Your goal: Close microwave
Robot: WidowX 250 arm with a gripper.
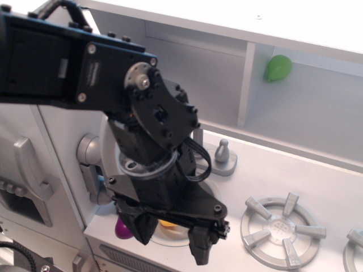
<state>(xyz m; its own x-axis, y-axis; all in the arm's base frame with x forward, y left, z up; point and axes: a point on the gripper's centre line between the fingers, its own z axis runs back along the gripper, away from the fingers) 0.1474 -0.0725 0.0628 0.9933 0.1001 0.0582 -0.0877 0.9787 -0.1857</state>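
While the black arm (113, 85) fills most of the shot, reaching in from the top left, its claw (170, 238) hangs low over the front edge of the white toy kitchen counter (238, 187). Both black fingers (199, 245) point downward with a clear gap between them, so the claw is spread and holding nothing. Something purple (121, 229) peeks out just left of the fingers and something yellow-orange (168, 224) shows in the gap, the latter sitting in what looks like a round sink; I can't make out what either one is.

The microwave (22, 187) is behind the arm, mostly hidden by it. You can see the toy fridge's grey bar handle (31, 170), a row of small buttons (10, 187) and a bit of dark recess below them. Whether the microwave door sits flush or hangs ajar is hard to say from this angle. The claw is in front of and below it, not touching.

Behind the arm there's a grey faucet (88, 153) and a little grey knob (222, 152) on the counter. A grey burner (282, 229) with spokes sits to the right, and a green balloon-like thing (278, 68) rests up on the shelf (306, 107).
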